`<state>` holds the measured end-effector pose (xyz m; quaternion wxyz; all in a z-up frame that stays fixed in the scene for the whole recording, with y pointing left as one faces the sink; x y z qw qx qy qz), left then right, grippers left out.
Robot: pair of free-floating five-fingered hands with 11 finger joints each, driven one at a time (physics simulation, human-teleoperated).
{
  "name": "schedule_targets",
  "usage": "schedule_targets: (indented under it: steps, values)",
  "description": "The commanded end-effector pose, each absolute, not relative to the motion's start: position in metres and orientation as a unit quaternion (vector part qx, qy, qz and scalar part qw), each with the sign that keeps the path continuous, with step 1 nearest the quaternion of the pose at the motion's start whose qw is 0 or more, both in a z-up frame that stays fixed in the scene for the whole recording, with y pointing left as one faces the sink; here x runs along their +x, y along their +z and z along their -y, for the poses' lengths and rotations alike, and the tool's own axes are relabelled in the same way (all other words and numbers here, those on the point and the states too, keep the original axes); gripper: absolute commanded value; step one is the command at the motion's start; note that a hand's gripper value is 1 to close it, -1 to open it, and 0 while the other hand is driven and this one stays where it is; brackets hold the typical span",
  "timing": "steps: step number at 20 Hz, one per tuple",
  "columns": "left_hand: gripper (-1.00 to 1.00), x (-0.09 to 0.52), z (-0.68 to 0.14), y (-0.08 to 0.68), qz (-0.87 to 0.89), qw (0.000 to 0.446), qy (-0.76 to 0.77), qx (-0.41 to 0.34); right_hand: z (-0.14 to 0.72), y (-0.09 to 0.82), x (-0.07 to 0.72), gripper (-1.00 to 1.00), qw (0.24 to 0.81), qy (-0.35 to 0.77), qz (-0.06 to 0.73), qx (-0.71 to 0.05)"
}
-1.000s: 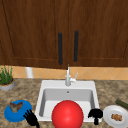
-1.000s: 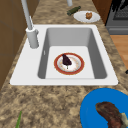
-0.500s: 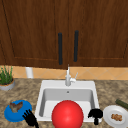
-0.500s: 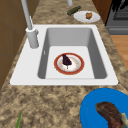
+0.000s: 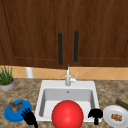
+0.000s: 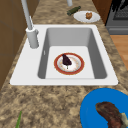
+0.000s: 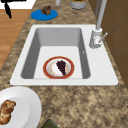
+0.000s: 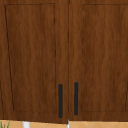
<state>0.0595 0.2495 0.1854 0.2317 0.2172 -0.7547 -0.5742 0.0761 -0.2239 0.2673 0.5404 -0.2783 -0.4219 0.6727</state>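
Observation:
My left hand (image 5: 29,117) hovers open, fingers spread, at the counter's front edge, just right of a blue plate (image 5: 12,113) with brown food. It also appears as a black hand (image 7: 9,7) over the floor in the right side view. My right hand (image 5: 95,114) floats with curled fingers at the sink's front right corner, holding nothing, next to a white plate (image 5: 110,115). In the sink (image 6: 32,71) lies a red-rimmed plate (image 6: 80,67) with a dark piece of food (image 7: 61,66). A big red disc (image 5: 67,115) covers the sink's front in the front view.
A faucet (image 5: 68,78) stands behind the basin. The white plate (image 6: 81,17) carries a brown pastry (image 7: 6,111), with a dark green vegetable (image 6: 73,10) beside it. A potted plant (image 5: 6,80) and a white cup (image 5: 29,72) stand at the back left. Closed wooden cabinet doors (image 8: 37,62) hang above.

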Motion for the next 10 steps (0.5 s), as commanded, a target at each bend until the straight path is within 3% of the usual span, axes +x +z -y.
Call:
schedule_targets:
  steps: [1, 10]
  values:
    - [-1.00, 0.052, -0.250, 0.201, 0.740, 0.212, -0.615, 0.173, 0.224, 0.267, 0.076, 0.00, 0.540, 0.673, 0.422, -0.278]
    - [-1.00, 0.035, -0.250, 0.222, 0.734, 0.231, -0.618, 0.161, 0.224, 0.267, 0.076, 0.00, 0.540, 0.673, 0.422, -0.278]
